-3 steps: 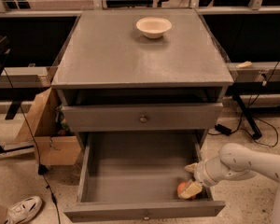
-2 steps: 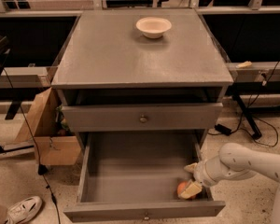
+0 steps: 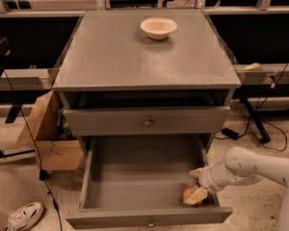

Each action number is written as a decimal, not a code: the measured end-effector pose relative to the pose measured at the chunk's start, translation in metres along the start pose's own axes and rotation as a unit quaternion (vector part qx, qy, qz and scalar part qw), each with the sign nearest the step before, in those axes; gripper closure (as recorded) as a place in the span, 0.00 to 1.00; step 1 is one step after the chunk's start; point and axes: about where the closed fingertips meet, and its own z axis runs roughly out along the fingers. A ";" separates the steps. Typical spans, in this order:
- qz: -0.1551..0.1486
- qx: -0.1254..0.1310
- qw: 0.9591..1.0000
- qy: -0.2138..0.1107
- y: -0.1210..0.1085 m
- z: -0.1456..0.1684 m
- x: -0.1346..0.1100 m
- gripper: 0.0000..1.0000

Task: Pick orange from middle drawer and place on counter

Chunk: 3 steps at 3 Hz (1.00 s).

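The middle drawer [image 3: 135,186] is pulled wide open below the shut upper drawer [image 3: 147,121]. The orange [image 3: 188,193] lies in the drawer's front right corner, partly hidden by a finger. My gripper [image 3: 196,186] reaches in from the right on a white arm [image 3: 250,170] and sits down at the orange, with one cream fingertip [image 3: 195,196] in front of it and the other behind. The counter [image 3: 135,52] is the flat grey cabinet top above.
A cream bowl [image 3: 158,27] stands at the back of the counter. A cardboard box [image 3: 48,138] leans at the cabinet's left. A shoe [image 3: 24,215] lies on the floor at the lower left. Cables and a stand leg [image 3: 253,124] lie at the right.
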 end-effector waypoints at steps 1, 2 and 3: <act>-0.002 0.000 1.000 -0.003 0.003 -0.001 -0.002 0.23; -0.009 0.011 1.000 -0.018 0.001 0.005 -0.009 0.23; -0.009 0.011 1.000 -0.019 0.001 0.005 -0.010 0.20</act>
